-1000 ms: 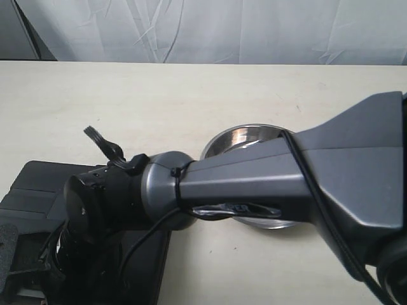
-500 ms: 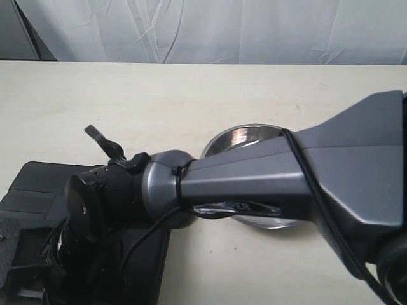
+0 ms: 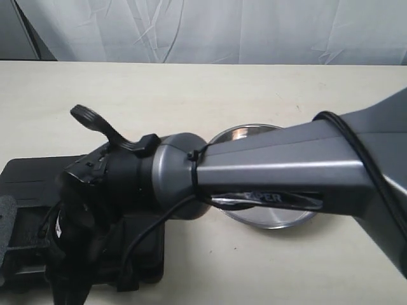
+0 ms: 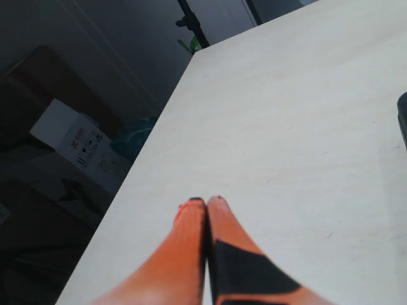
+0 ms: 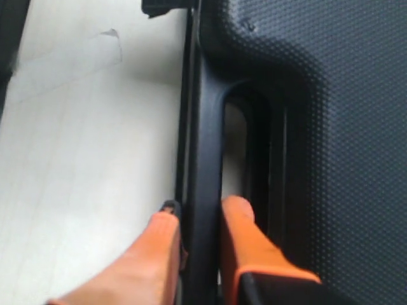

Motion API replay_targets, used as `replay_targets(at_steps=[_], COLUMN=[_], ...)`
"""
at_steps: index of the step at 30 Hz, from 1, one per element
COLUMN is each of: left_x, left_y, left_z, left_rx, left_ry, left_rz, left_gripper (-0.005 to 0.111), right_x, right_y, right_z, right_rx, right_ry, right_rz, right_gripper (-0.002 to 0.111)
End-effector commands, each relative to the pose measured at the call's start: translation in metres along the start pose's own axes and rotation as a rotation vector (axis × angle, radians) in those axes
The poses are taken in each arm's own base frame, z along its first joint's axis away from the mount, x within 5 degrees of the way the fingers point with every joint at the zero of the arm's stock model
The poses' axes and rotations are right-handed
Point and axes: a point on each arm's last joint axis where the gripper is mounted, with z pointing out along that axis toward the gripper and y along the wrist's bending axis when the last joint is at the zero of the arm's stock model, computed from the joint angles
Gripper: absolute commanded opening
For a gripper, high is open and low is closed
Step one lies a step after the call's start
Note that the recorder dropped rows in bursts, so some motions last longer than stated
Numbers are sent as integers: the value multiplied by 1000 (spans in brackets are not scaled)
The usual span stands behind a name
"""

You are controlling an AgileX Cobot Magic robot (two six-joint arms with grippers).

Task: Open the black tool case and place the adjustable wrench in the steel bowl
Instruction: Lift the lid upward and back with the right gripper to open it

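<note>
The black tool case (image 3: 28, 184) lies at the table's front left, mostly covered by my right arm, which reaches across to it. In the right wrist view my right gripper (image 5: 200, 213) is shut on the case's black carry handle (image 5: 206, 140), one orange finger on each side of the bar, next to the dimpled case shell (image 5: 343, 127). The steel bowl (image 3: 270, 219) sits on the table right of the case, partly behind the arm. My left gripper (image 4: 206, 202) is shut with nothing in it, above bare table. The adjustable wrench is out of view.
The pale table (image 3: 191, 95) runs back to a white cloth backdrop (image 3: 222, 28). The table's left edge (image 4: 146, 146) drops to a dark floor with a cardboard box (image 4: 70, 133). A dark textured part (image 3: 6, 219) shows at the exterior view's left edge.
My right arm's wrist has risen and shifted right while the gripper was closing on the case handle. The case's outline now looks flatter and reaches farther left. The bowl has not moved.
</note>
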Motion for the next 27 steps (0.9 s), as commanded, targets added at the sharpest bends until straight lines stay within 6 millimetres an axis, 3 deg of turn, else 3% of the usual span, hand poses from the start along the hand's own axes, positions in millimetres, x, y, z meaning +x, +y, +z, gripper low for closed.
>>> replay_targets(at_steps=[1,10,21,27], left_x=[-1,-1,-1,-1], left_y=[0,0,0,0], left_z=[0,0,0,0], left_rx=[3,5,6,8], left_ry=[0,-4,-8,-7], left_rz=[0,0,0,-4], left_gripper=[0,0,0,0], right_x=[-2,-7,-18,-18], right_y=[-9,-14,-16,-25], right_z=[-8,-14,-46,-54], right_rx=[88,143,199,298], right_ry=[-4,-47,-113,-102], right_rz=[-30,-23,-48,-38], right_gripper=[-1,-1,-1,-1])
